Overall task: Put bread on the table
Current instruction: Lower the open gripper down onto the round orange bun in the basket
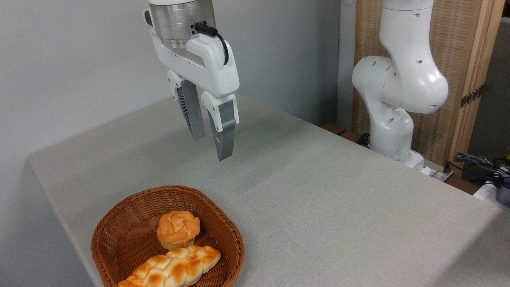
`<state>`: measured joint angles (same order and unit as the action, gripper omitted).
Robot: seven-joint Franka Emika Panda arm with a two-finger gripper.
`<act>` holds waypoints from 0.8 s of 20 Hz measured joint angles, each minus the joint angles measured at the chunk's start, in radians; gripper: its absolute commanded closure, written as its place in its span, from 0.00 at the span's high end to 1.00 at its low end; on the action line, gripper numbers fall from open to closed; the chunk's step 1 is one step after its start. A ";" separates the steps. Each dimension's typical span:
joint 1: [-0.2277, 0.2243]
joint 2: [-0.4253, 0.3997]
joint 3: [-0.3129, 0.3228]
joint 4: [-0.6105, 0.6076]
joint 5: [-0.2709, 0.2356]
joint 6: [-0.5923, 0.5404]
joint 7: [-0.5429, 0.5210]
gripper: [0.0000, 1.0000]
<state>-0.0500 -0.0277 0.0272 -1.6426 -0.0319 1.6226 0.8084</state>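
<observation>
The bread [177, 229], a small round knotted bun with a golden-orange top, lies inside a brown wicker basket [119, 223] at the front left of the table [318, 191]. My gripper [211, 148] hangs in the air well above and behind the basket, fingers pointing down. Its two grey fingers stand a little apart with nothing between them, so it is open and touches nothing.
A longer braided loaf [171, 268] lies in the basket in front of the bun, touching it. The arm's white base [394, 119] stands at the table's right rear edge. Cables and small items [482, 167] sit at the far right. A grey wall runs behind.
</observation>
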 measured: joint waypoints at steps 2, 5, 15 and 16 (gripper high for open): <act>0.000 0.000 0.001 0.000 0.000 0.000 0.000 1.00; 0.001 0.005 0.005 -0.001 0.000 0.000 0.000 1.00; -0.001 0.060 0.001 -0.048 -0.007 0.223 0.001 1.00; -0.002 0.066 -0.004 -0.078 -0.007 0.279 0.008 1.00</act>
<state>-0.0516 0.0384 0.0231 -1.7203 -0.0393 1.9017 0.8161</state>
